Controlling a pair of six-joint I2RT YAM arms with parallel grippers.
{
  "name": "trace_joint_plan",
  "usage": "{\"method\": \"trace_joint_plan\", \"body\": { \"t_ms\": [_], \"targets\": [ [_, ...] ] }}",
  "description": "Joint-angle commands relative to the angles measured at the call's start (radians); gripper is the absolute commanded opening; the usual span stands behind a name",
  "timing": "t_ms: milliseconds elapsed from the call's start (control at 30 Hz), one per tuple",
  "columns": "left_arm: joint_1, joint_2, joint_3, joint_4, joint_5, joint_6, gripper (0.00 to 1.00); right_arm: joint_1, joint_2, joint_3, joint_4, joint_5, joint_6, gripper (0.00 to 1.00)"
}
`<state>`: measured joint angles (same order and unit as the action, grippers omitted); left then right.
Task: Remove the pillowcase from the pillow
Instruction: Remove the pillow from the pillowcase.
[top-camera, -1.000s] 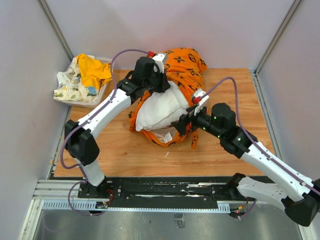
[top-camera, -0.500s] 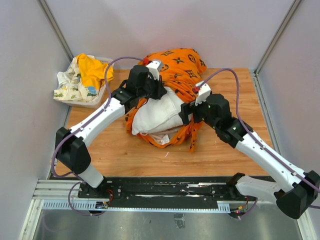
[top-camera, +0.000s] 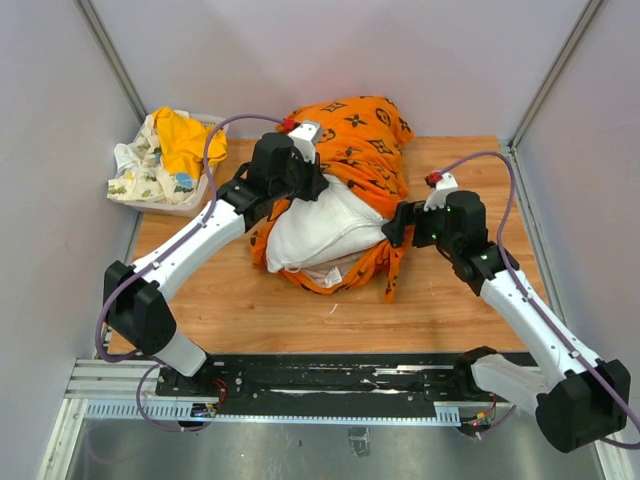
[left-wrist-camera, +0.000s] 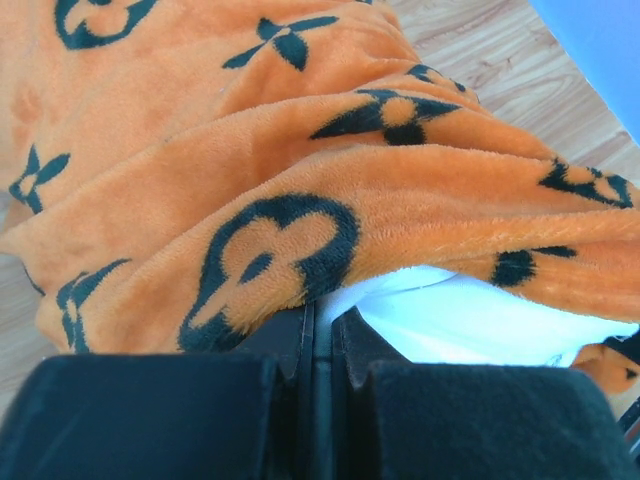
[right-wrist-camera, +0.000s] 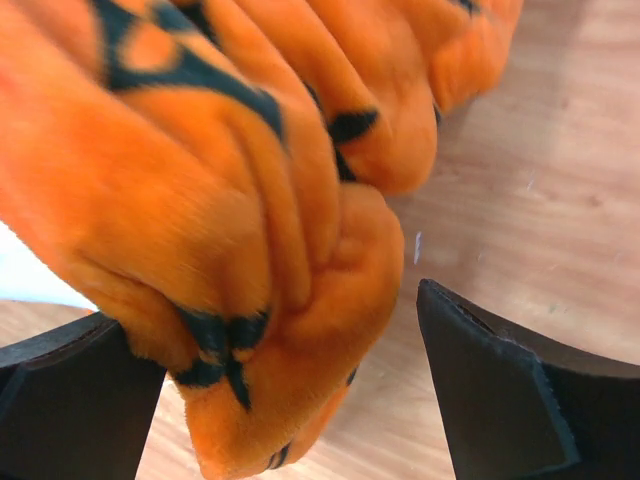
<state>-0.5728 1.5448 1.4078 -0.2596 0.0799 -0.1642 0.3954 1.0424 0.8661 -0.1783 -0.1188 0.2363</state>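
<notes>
Overhead and wrist views of a half-stripped pillow. The pillow (top-camera: 322, 222) lies mid-table on the wooden table (top-camera: 480, 180). Its near, white end is bare, and its far end is covered by the pillowcase (top-camera: 362, 135), which is bunched toward the back wall, with a loose orange tail trailing down the pillow's right side. The left gripper (left-wrist-camera: 322, 318) is closed, its fingertips meeting at the orange hem just where white fabric emerges; it appears to pinch that fabric, though the contact itself is partly hidden under the plush. The right gripper (right-wrist-camera: 288, 400) stands wide open, with a thick fold of the trailing pillowcase hanging between its jaws and nothing clamped. Hazards, as judged from this arrangement:

- Only the left gripper holds the pillow, so a pull on the hem could drag pillow and cover together toward the back edge rather than separate them.
- The left pinch sits on the white pillow fabric and could slip free under load.
- If the right jaws close on the bunched fold, they may trap several layers, or pillow fabric with them, locking the cover in place.
- The two arms pulling in opposed directions could stretch the cloth around the pillow's bulk.
</notes>
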Motion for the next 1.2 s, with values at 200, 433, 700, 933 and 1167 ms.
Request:
{"method": "trace_joint_plan", "body": {
  "t_ms": [200,433,700,933,1167],
  "targets": [
    [0.055,-0.09,0.021,0.066,-0.123,0.042,0.0,-0.142,0.042,-0.146,0.023,-0.163,0.144,0.98],
    [0.087,-0.141,0.054,0.061,-0.098,0.025,0.0,-0.213,0.218,-0.135,-0.01,-0.197,0.214,0.98],
    [0.089,-0.141,0.018,0.055,0.135,0.05,0.0,-0.227,0.286,-0.076,-0.018,-0.19,0.228,0.98],
    [0.089,-0.112,0.026,0.058,0.168,0.039,0.0,-0.234,0.188,-0.032,0.016,-0.286,0.191,0.98],
    [0.088,-0.081,0.031,0.058,0.144,0.028,0.0,-0.234,-0.087,-0.083,0.141,-0.373,0.113,0.99]
  ]
}}
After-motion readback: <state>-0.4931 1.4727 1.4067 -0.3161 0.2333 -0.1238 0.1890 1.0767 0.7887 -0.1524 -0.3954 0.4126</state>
